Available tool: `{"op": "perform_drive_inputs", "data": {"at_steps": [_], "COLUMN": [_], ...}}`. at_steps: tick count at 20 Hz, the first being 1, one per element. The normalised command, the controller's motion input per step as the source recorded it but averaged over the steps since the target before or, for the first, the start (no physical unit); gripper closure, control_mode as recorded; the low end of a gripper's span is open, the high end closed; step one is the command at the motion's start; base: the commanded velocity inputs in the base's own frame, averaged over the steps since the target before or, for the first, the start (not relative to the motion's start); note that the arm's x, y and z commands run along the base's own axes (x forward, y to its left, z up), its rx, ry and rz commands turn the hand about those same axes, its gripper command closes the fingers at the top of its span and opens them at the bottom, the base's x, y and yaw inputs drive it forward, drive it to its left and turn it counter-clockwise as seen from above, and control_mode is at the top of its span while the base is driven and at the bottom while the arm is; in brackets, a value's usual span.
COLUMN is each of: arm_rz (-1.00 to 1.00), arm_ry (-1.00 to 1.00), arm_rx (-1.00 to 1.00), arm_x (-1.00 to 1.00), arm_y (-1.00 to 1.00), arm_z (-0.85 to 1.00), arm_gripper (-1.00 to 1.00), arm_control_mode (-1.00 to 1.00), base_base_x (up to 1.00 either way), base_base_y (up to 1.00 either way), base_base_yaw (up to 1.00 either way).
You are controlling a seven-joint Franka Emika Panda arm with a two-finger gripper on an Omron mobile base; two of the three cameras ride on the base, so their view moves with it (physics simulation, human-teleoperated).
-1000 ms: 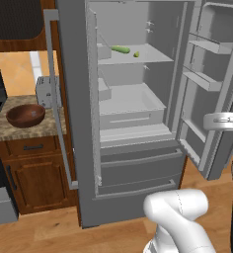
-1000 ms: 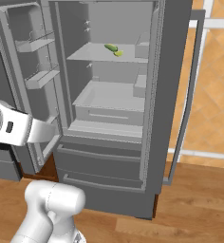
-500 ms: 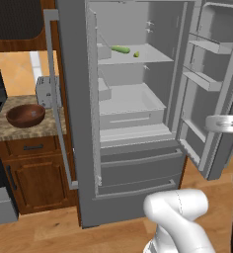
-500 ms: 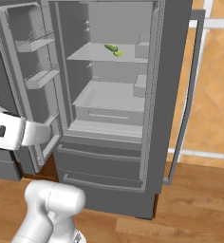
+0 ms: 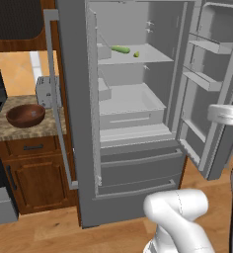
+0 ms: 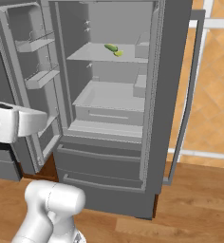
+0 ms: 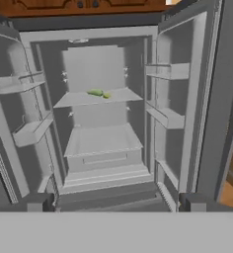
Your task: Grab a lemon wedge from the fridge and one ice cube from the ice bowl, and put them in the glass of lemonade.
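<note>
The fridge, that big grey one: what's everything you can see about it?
The fridge is tall, grey and steel-looking, standing on the wood floor beside a wooden cabinet. Both upper doors are swung open; their insides carry bare shelf racks, and a long vertical handle runs down the outside. Inside are pale shelves and a drawer-like bin. On the upper shelf lie a long green item and a small yellow-green piece next to it. Two lower drawers are closed.

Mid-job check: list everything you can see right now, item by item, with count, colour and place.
fridge: one, grey steel, doors open, centre.
long green item: one, on the fridge's upper shelf.
small yellow-green piece: one, beside it on the same shelf.
ice bowl: one, reddish-brown, on the counter left of the fridge.
toaster: one, silver, behind the bowl.
wooden cabinet: one, brown, under the counter.
claw: one, dark tips apart, open, facing the fridge interior.
</note>
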Motion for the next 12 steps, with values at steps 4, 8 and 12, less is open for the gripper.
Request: {"op": "perform_drive_inputs", "data": {"at_steps": [4,8,12], "arm_rz": [0.0,0.0,0.0], "arm_ry": [-0.06,0.0,0.0], "arm_rx": [0.0,0.0,0.0], "arm_x": [0.04,0.0,0.0], "arm_y": [0.0,0.0,0.0], "arm_z": [0.0,0.0,0.0], "arm_gripper": [-1.0,-1.0,-1.0], "arm_control_mode": [1.0,1.0,1.0], "base_base_x": [0.0,0.59,1.0], "base_base_y": [0.0,0.0,0.0], "base_base_yaw": [0.0,0.02,0.05]}}
